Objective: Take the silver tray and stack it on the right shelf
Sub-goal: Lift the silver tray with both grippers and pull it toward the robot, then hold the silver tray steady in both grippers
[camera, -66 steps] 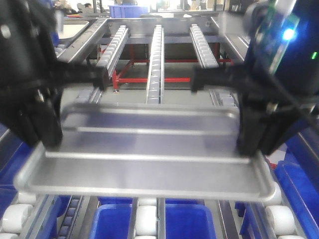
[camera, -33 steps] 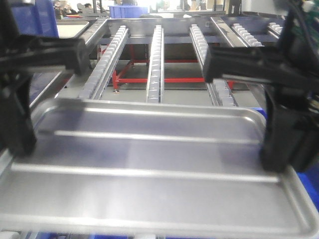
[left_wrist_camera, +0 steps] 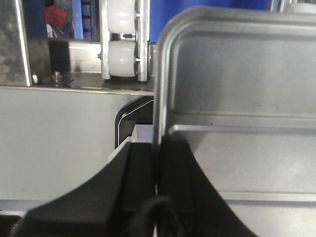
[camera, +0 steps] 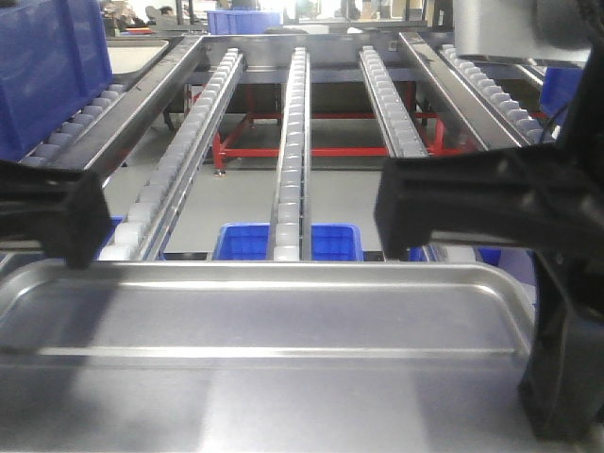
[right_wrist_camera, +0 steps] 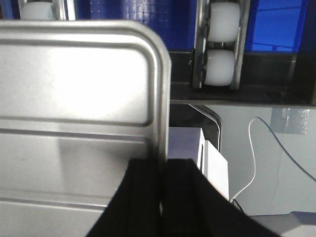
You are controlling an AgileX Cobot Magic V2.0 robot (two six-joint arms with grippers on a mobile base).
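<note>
The silver tray [camera: 274,377] is shiny, with a low rim and long ribs, and fills the lower front view, held level in the air. My left gripper [camera: 66,222] is shut on its left rim, and the left wrist view shows its black fingers [left_wrist_camera: 157,148] pinching the rim of the tray [left_wrist_camera: 237,74]. My right gripper [camera: 415,208] is shut on the right rim, and the right wrist view shows it [right_wrist_camera: 162,165] clamped on the tray's edge [right_wrist_camera: 74,84]. I cannot pick out the right shelf with certainty.
Ahead stands a rack of long bare roller tracks [camera: 294,142] with grey floor and a red frame [camera: 326,151] below. A blue bin [camera: 288,241] sits just beyond the tray. White rollers [left_wrist_camera: 121,59] on a steel bar with a screw [left_wrist_camera: 57,75] lie under the tray's far corners, also seen in the right wrist view [right_wrist_camera: 220,64].
Both grippers have drawn the tray toward the camera. The near white rollers have dropped out of the front view, and the blue bin beyond the tray now shows.
</note>
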